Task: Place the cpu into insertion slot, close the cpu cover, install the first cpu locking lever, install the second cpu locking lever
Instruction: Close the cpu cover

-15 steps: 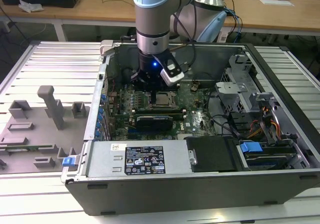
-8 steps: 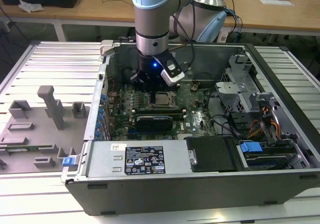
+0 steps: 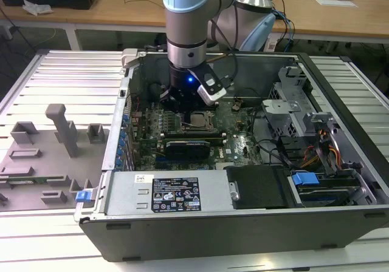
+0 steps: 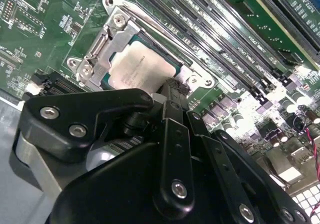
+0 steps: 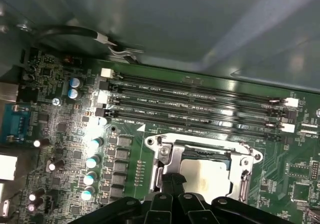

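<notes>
End effector (image 4: 172,90) pinched together, empty; tip at the edge of the seated cpu (image 4: 142,66)

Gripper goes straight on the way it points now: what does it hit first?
Most likely the near edge of the cpu cover, or the cpu lying inside it; the gripper aims at that border. The gap left is unclear.

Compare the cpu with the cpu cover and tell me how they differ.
The cpu is a solid plate with a pale beige top, while the cpu cover is a shiny silvery metal frame with an open centre. The cpu cover is the larger of the two: it runs around the cpu, which shows through its opening. Both are square and appear to lie flat on the green motherboard.
</notes>
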You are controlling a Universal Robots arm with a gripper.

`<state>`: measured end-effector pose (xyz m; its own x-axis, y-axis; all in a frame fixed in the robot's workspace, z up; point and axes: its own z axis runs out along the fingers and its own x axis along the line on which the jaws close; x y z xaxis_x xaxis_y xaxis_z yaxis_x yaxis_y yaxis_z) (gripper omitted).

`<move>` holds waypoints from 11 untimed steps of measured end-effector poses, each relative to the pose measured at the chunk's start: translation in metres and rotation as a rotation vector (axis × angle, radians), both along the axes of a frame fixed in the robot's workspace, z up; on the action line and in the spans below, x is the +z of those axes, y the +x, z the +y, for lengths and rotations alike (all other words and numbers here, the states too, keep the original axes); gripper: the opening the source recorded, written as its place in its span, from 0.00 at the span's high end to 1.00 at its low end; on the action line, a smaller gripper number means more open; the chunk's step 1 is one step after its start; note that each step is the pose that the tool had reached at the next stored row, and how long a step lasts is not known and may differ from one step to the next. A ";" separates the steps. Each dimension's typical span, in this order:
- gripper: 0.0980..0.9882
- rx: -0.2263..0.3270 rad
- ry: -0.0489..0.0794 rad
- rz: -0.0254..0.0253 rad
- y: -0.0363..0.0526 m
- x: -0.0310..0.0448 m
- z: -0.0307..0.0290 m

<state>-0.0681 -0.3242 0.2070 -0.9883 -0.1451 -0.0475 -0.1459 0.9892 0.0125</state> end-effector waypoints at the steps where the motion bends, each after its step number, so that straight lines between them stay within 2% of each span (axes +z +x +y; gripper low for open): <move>1: 0.99 0.000 0.000 0.0000 0.0000 0.0000 0.0000; 6: 0.99 0.007 0.002 0.0000 0.0002 0.0020 0.0001; 7: 0.99 0.013 0.012 -0.0001 0.0001 0.0020 0.0000; 8: 0.99 0.015 0.015 -0.0001 -0.0001 0.0020 0.0000; 11: 0.99 0.021 0.049 -0.0003 -0.0012 0.0018 0.0001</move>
